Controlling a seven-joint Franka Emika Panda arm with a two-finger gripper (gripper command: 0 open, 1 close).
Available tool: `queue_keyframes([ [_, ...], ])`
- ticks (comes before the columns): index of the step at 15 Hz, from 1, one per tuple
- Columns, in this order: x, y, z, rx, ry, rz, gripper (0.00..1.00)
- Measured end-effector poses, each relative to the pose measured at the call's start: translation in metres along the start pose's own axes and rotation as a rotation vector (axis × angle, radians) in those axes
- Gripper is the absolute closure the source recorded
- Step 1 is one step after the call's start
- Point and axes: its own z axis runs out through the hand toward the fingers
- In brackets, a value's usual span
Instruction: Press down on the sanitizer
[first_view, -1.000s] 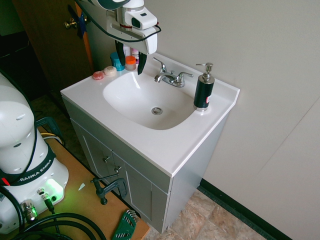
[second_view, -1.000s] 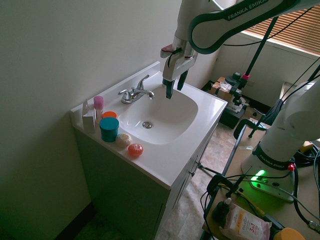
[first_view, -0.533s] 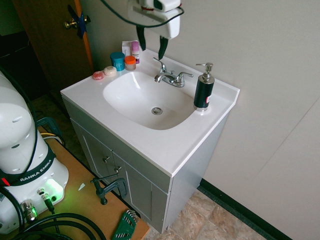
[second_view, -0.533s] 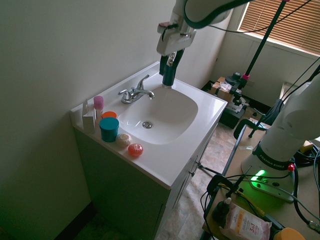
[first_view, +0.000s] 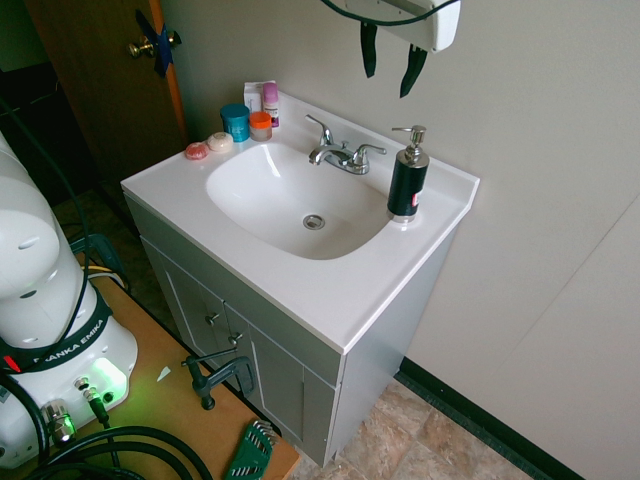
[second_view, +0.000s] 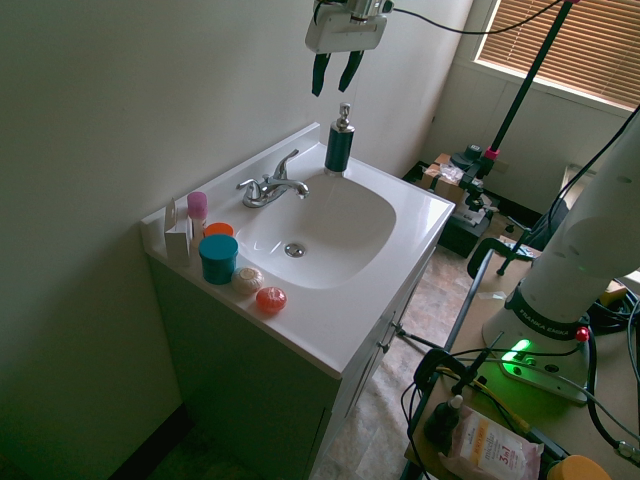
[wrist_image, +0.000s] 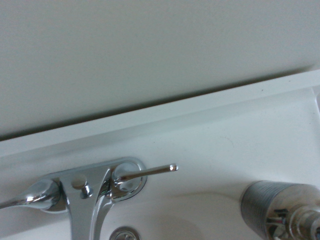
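At the top of the frame the gripper (first_view: 388, 68) hangs wide open and empty. Below it, the sanitizer (first_view: 407, 178) stands upright right of the faucet (first_view: 340, 152)

Home bathroom: white vanity sink (first_view: 200, 190), chrome faucet (first_view: 338, 153), toiletry jars (first_view: 236, 121).

"RANKA EMIKA" on the white arm base (first_view: 62, 341), "FRANKA" lettering on the arm base (second_view: 540, 322) in the second exterior view
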Motion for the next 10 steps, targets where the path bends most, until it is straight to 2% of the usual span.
queue_keyframes([
  [10,0.038,0.021,0.009,-0.027,-0.003,0.055,1.0],
])
